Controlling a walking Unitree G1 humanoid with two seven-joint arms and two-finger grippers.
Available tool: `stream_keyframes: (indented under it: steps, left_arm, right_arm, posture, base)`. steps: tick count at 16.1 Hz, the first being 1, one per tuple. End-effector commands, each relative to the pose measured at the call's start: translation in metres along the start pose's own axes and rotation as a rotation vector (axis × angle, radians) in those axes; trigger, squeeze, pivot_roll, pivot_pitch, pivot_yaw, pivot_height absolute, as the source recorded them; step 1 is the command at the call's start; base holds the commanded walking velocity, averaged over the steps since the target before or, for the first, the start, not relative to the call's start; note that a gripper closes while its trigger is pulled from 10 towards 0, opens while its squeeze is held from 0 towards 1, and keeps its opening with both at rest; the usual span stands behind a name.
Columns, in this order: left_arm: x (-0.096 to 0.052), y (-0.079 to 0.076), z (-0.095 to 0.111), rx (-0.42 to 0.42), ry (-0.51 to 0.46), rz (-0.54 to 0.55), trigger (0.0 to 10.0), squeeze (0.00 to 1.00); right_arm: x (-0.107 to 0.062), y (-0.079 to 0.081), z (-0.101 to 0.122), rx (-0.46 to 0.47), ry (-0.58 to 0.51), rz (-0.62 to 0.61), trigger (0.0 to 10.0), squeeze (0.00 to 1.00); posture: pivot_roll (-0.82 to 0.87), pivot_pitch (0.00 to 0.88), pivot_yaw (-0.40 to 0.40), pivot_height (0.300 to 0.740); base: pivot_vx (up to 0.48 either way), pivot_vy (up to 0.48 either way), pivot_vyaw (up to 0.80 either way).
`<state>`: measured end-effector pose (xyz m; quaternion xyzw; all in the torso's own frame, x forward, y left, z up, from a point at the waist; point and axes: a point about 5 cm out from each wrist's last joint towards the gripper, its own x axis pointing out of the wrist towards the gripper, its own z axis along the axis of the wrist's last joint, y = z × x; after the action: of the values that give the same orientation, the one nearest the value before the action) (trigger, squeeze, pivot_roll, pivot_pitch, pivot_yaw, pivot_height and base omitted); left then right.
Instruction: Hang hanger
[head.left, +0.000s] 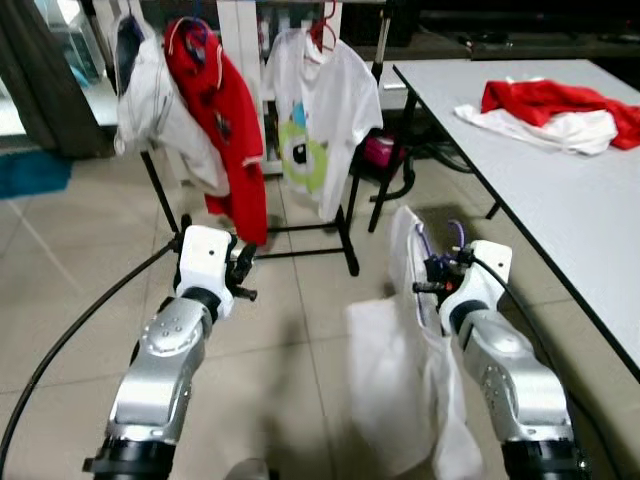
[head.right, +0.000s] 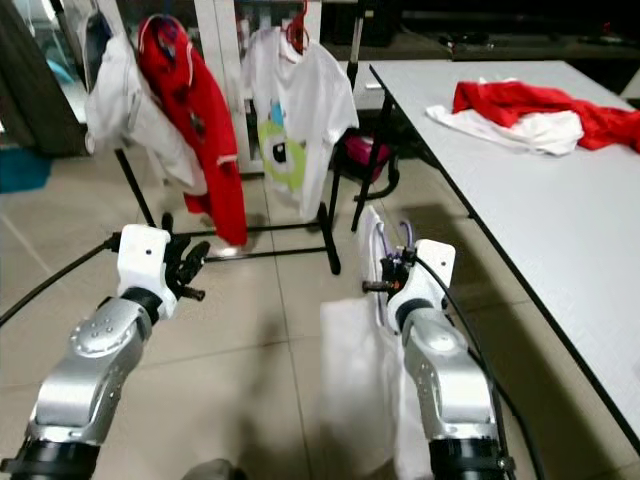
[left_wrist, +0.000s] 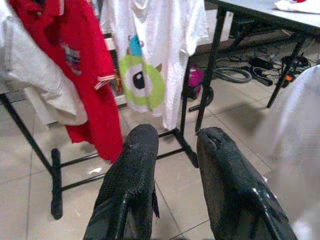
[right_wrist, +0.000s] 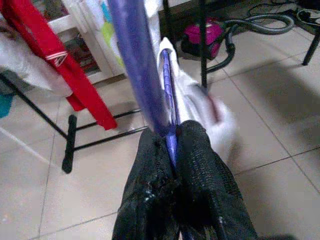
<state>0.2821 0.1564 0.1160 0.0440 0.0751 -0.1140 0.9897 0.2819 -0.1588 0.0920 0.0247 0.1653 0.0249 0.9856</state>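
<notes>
R gripper (right_wrist: 172, 150) clamped on purple hanger (right_wrist: 137, 65), white shirt (head.left: 400, 390) hanging lower centre. Wrist cam confirms grip. L gripper (left_wrist: 172, 150) slightly open, empty, facing clothes rack (head.left: 300, 250) upper left.

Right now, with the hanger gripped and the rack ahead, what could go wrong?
The right gripper pinches only the thin purple hanger, so it might twist or slip. The white garment hangs low toward the floor and could drag or slide off. The clothes rack already holds three garments, leaving little free rail.
</notes>
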Motion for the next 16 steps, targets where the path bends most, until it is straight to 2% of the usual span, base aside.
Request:
stream_keyframes:
  steps: [1,16]
  left_arm:
    - [0.0022,-0.0095,0.0015,-0.01,-0.002,-0.034,10.0,0.0]
    - [0.0052,-0.0057,0.0055,0.021,-0.026,-0.034,10.0,0.0]
  right_arm:
    - [-0.0024,-0.0123,0.0042,-0.007,-0.015,-0.045,10.0,0.0]
    - [0.0007,-0.0072,0.005,-0.002,-0.016,-0.021,10.0,0.0]
  posture:
    - [0.05,0.046,-0.043,0.74]
    - [0.06,0.031,-0.045,0.74]
  base:
    - [0.3,0.0,0.0]
    - [0.333,0.0,0.0]
